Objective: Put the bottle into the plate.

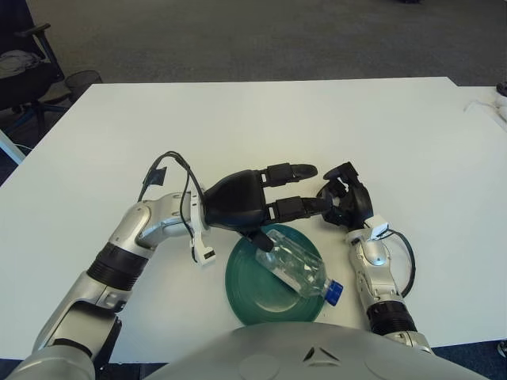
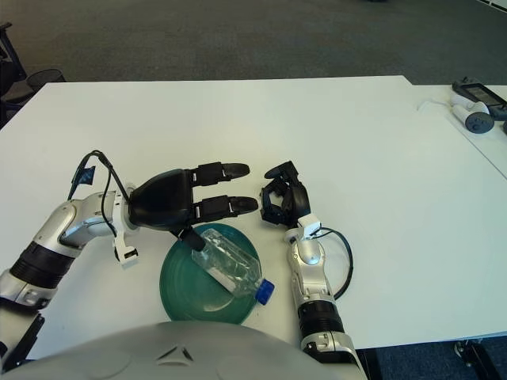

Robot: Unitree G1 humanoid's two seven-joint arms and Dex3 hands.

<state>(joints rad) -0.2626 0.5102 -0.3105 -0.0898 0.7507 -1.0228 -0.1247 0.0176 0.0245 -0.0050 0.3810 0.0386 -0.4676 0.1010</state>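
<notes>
One bottle lies in one plate, left robot hand open above.

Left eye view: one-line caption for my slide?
Bottle lies in the green plate; open left hand above its base, right hand beside.

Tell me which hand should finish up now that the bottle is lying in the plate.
Left. The left hand is over the green plate's far rim, thumb at the clear bottle's base, so it likely just needs to withdraw. The right hand is curled beside the plate, holding nothing.
</notes>
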